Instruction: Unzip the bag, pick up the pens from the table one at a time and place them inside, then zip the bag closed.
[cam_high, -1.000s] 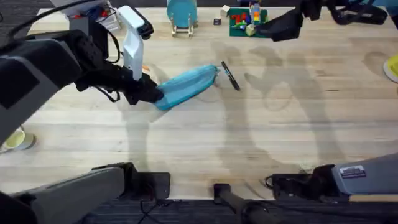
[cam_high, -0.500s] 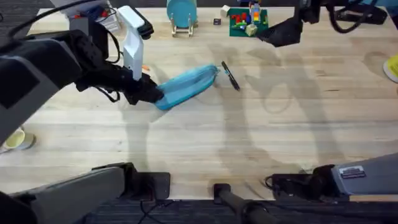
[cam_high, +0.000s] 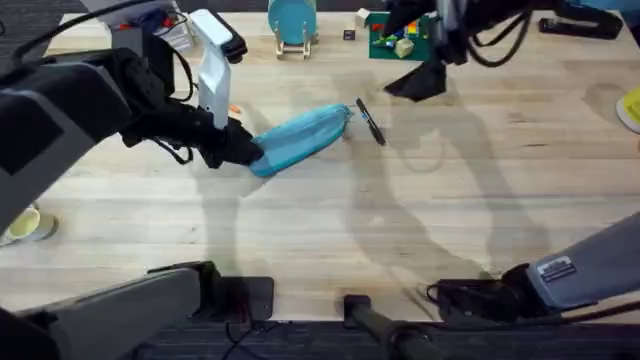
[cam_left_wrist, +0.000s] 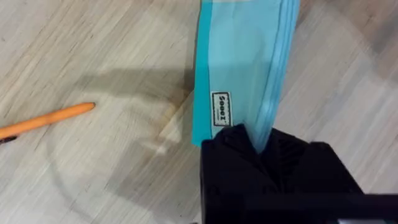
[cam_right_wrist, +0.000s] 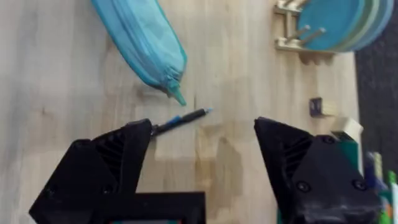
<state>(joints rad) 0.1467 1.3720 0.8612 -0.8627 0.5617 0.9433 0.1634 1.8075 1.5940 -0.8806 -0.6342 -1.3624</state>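
Left gripper (cam_high: 245, 152) clenches the bag (cam_high: 300, 138) at its 8 o'clock end, anchoring it; right gripper (cam_right_wrist: 202, 163) gapes wide above, likely going for the zipper.

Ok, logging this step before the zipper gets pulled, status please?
Left end effector shut on the bag, near end. Right end effector open, above the black pen. Bag zipped. Orange pen on the table. Nothing blocking.

My right gripper (cam_high: 415, 82) is travelling left and nearer across the far side of the table (cam_high: 480, 190), jaws spread wide, closing on the black pen (cam_high: 370, 122) beside the bag's (cam_high: 300, 138) right end.
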